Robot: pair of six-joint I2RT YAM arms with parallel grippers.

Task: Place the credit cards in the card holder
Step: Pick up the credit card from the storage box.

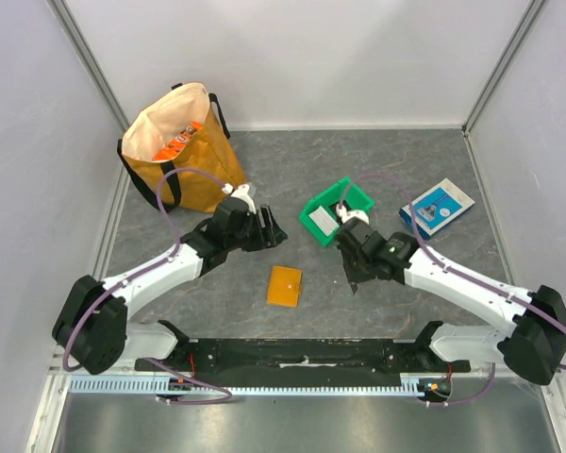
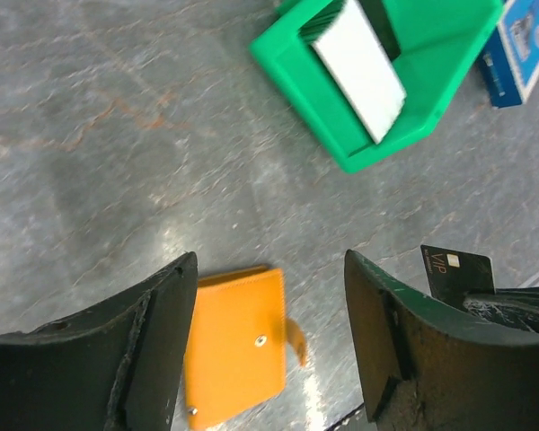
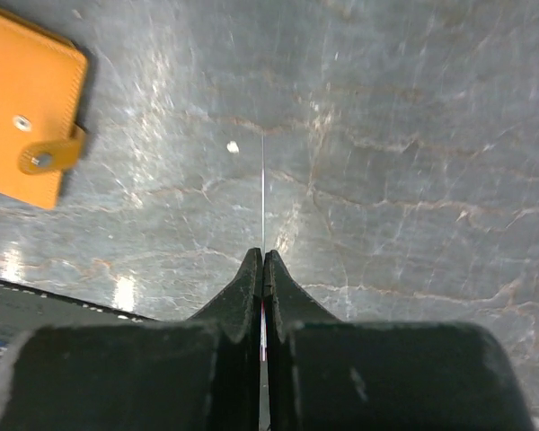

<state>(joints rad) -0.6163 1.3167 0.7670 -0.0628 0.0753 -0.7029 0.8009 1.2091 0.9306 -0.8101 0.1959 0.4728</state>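
Card holder point(image 1: 284, 286), orange and folded, lies on the table point(image 1: 226, 311) low in the middle of the top view, between the two arms and apart from both. The left gripper point(image 1: 270, 232) is up and left of it in the frame; the right gripper point(image 1: 351, 276) is to its right, just below the green bin point(image 1: 358, 198), which holds a white card point(image 1: 321, 222). A tote bag point(image 1: 174, 151) stands upper left, a blue-and-white box point(image 1: 437, 208) at right. From the left wrist, the fingers stand wide apart with nothing between them, the card holder at the lower edge, and a black card point(image 2: 458, 269) sticks up at lower right. From the right wrist, the jaws are pinched together on that card, seen edge-on, with the card holder at upper left
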